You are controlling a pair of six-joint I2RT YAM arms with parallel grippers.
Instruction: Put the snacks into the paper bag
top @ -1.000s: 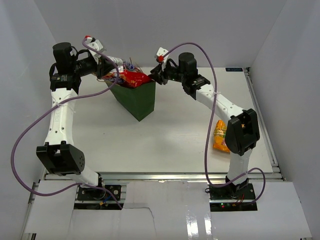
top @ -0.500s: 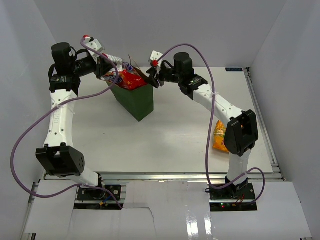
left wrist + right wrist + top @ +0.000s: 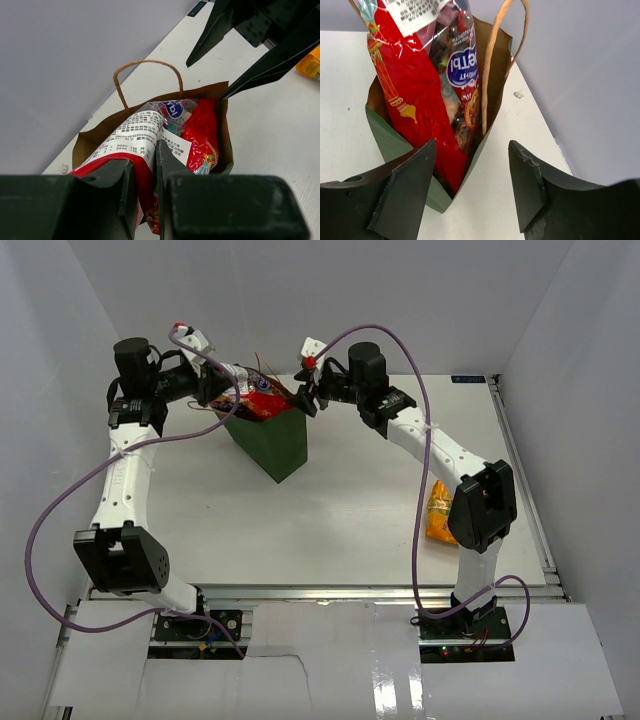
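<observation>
The dark green paper bag (image 3: 272,440) stands at the back of the table with its mouth open. My left gripper (image 3: 222,388) is shut on the top edge of the large red snack bag (image 3: 150,145), which stands tilted with its lower part inside the paper bag (image 3: 225,142). My right gripper (image 3: 303,395) is open at the bag's right rim, its jaws straddling the bag's near corner (image 3: 470,170). In the right wrist view the red bag (image 3: 407,85) fills the opening. An orange packet (image 3: 440,510) lies on the table by the right arm.
The bag's string handles (image 3: 147,67) stick up at the back. White walls enclose the table (image 3: 350,510) on the left, back and right. The bag stands close to the back wall.
The red bag has sunk lower into the paper bag as my left gripper moved down. My right gripper opened wider at the bag's rim.
</observation>
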